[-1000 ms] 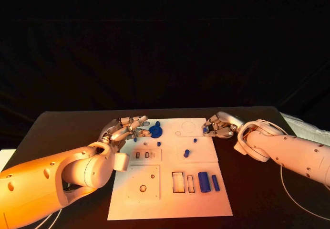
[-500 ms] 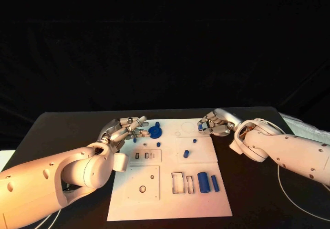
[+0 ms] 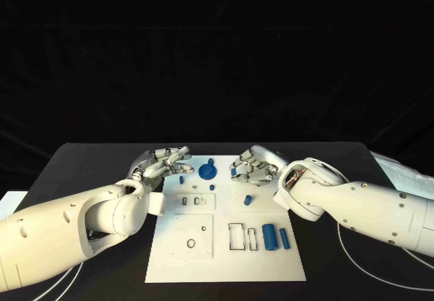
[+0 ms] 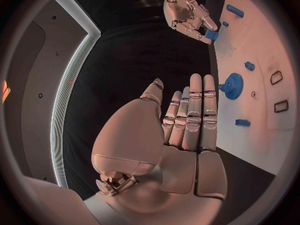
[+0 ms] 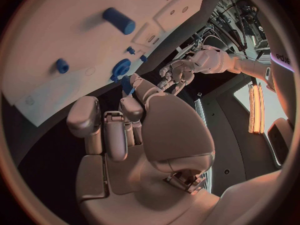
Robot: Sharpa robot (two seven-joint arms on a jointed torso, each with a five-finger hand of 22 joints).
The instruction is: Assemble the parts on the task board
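task board: white plate, flat at the middle of the black table, long side running away from the robot, cut with outlined slots and holes.

left hand: hovers at the board's far left corner, over the table just beside the board edge. fingers held nearly straight and close together in the left wrist view, thumb set apart; nothing between them. released, holding nothing, no contact with the board that can be made out.

right hand: over the far part of the board, right of centre. fingers curled in toward the palm; a small blue part sits pinched at the fingertips, seen from the left wrist view, and a blue sliver shows between thumb and fingers in the right wrist view. grasping that piece, above the board; whether it touches the board cannot be told.

blue gear: round, toothed, on the far part of the board between the two hands, apart from both.

small peg: standing on the board nearer the robot than the right hand.

large blue cylinder: lying on the near right part of the board, lengthwise, with a thinner blue bar just beside it on the right.

two rectangular slots: outlined, left of the cylinder.
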